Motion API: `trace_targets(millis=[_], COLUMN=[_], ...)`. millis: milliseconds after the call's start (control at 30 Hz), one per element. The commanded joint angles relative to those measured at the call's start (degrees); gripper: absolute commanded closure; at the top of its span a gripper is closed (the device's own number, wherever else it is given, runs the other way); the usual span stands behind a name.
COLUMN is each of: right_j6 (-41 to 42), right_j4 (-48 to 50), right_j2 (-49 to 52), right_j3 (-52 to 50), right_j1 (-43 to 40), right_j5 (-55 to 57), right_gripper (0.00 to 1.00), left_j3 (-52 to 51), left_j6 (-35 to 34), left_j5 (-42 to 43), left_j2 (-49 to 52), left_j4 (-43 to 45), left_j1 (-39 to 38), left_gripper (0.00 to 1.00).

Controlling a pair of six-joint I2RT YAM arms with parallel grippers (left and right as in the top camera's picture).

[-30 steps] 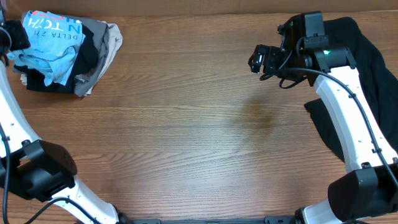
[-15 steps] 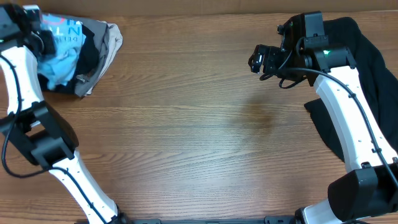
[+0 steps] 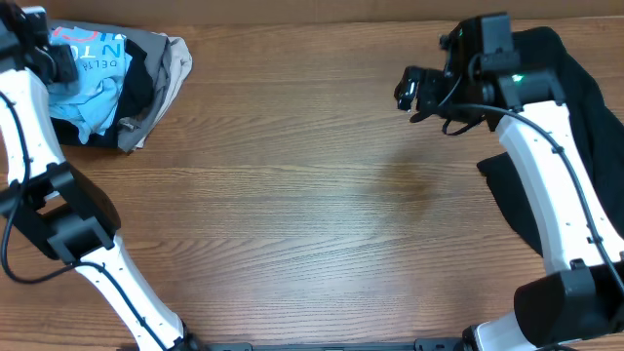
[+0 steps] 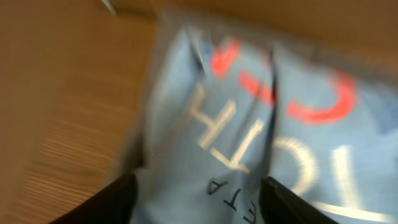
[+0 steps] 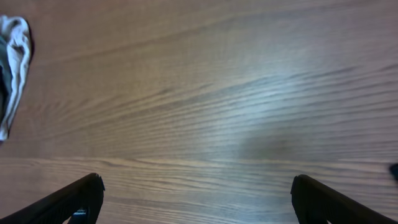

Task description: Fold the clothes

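The wooden table (image 3: 292, 195) fills the overhead view, most of its top showing bare grain. The right arm (image 3: 546, 166) rises from its base at the near right corner, runs up the right side as a long white link, then bends at the wrist and points left. Its end hangs above bare wood at the far right of the table. The right jaws stand wide apart with nothing between them, and the right wrist view shows only wood grain under them, with a sliver of pale cloth at its left edge.

The left arm (image 3: 24, 117) comes up from the near left and folds at a dark elbow. Its white link runs along the left edge to the far left corner, where the wrist sits over the heap of garments. The left jaws are spread open; in the blurred left wrist view they frame light blue cloth and do not pinch it.

A large black T-shirt (image 3: 590, 107) lies spread at the far right, partly under the right arm. At the far left corner is a pile of black, grey and beige garments (image 3: 161, 68). The sky-blue T-shirt (image 3: 93, 88) lies crumpled on top of that pile, toward its left side, just beside the left wrist. Its white lettering and red-orange mark face up.
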Motion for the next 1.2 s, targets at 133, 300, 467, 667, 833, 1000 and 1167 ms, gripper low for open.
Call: trace_targets(millis=[133,300,467,667,833,1000,1167], right_j6=[-4.3,-4.2,-4.0,-4.0,-4.0,-4.2,-4.2], right_j4=[-13.6,-21.5,-24.0,-25.4,-25.6,-22.0,-6.6], right_j2=[-8.3,-12.8,-18.3,-19.5,-18.3,-20.6,-30.5], right_j3=[21.0,28.0,28.3,28.3,28.2,21.7,3.4], right_j1=[-0.5,-0.5,-0.5,-0.5,-0.5,-0.5,-0.5], right_j5=[6.7,4.9,5.0,5.0,6.5,7.4,8.0], right_gripper=[0.0,0.0,0.0,0.0,0.0,0.0,0.0], left_j3=[8.9,8.9,8.7,8.7,8.7,8.7,8.7], left_j6=[-2.6,-2.6,-2.6,-2.6,-2.6,-2.6,-2.6], left_j5=[-0.6,-0.6,-0.6,-0.6,-0.6,-0.6,-0.6], left_j2=[-18.5,-22.4,-22.6,-22.5,-22.5,-22.5,-22.5], left_j4=[-3.2,-3.2,-4.3,-11.5,-17.7,-22.7,-25.3], left_j1=[-0.2,-0.1,-0.1,-0.1,-0.1,-0.1,-0.1], left_gripper=[0.0,0.0,0.0,0.0,0.0,0.0,0.0])
